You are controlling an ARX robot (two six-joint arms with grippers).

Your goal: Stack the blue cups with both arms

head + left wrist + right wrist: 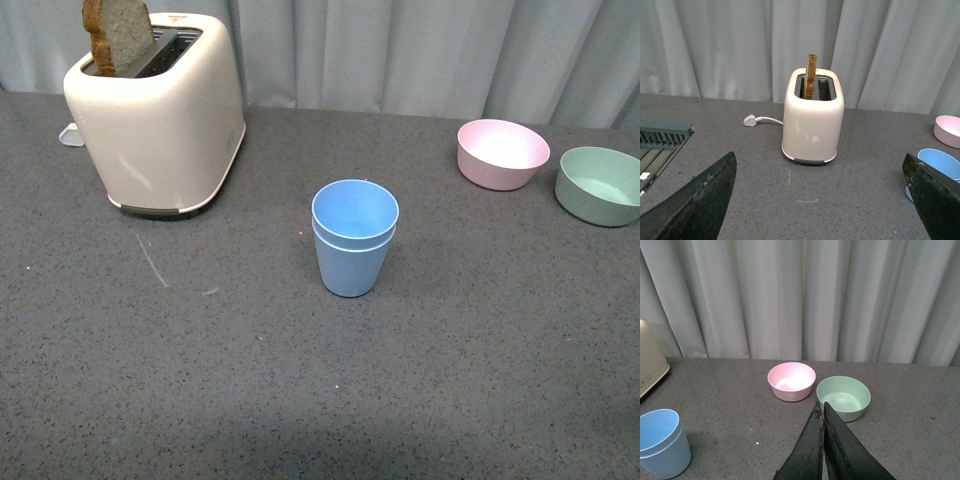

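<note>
Left gripper (817, 200) fingers wide apart, empty. Right gripper (823, 440) fingers pressed together, empty. Cups (354, 238) nested upright mid-table, clear of both grippers, between toaster (160, 110) and pink bowl (502, 153). Toaster's small lettering too blurred to read.

The two light blue tapered plastic cups (354, 240), nested one inside the other, stand upright near the middle of the grey speckled tabletop (300, 400), with open surface on every side. The cream two-slot toaster (160, 115) (a slice of brown bread (118, 35) standing up from one slot) blocks the far left. The pink round bowl (502, 153) and green round bowl (600, 185) sit almost touching at far right, well apart from the cups. A pleated grey curtain (420, 50) closes off the rear.
</note>
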